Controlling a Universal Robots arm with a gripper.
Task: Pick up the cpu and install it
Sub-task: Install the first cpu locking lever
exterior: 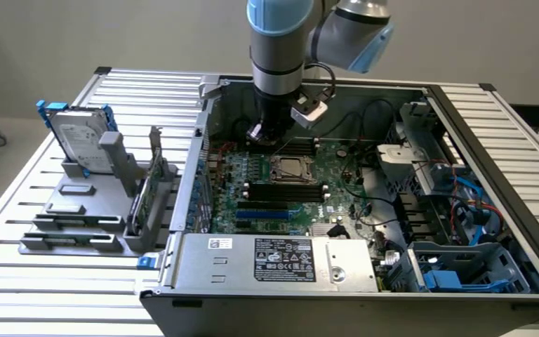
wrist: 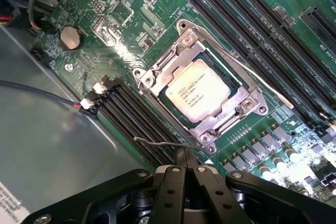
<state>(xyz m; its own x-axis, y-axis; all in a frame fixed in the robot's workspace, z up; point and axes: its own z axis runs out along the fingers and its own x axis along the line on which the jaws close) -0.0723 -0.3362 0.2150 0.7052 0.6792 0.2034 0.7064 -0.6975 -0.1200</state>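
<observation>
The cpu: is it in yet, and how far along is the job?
In, but not done yet: the cpu lies flat in the socket's metal frame on the green board. In hand: nothing; the gripper hangs shut and empty above the board. Left: to press down the socket lever that still stands up.
</observation>
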